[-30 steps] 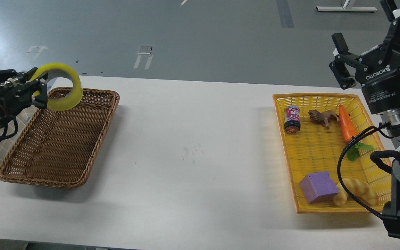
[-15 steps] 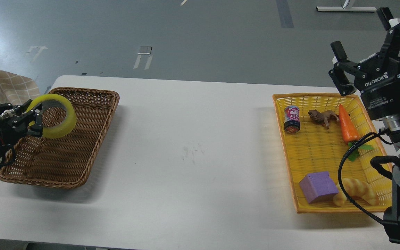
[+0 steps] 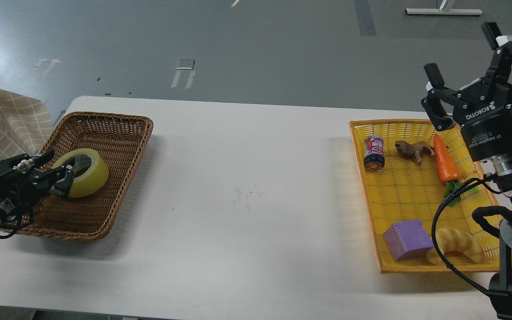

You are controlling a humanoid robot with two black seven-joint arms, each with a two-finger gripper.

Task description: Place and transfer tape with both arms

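The tape (image 3: 92,177), a yellow roll with a pale core, is low inside the brown wicker basket (image 3: 118,117) at the left of the table, resting on or just above its floor. My left gripper (image 3: 60,170) comes in from the left and is open at the roll's near wall, with one finger inside the ring. My right gripper (image 3: 460,51) is open and empty, held high above the far right corner of the yellow basket (image 3: 394,121).
The yellow basket holds a small can (image 3: 374,153), a toy animal (image 3: 414,150), a carrot (image 3: 445,160), a purple cube (image 3: 407,240) and a bread piece (image 3: 458,244). A checked cloth (image 3: 2,120) lies beyond the table's left edge. A white table (image 3: 247,191) spans the basket gap.
My left gripper has lowered the tape from above the brown basket's far rim down into the basket and drawn back toward me. My right gripper has shifted slightly down.
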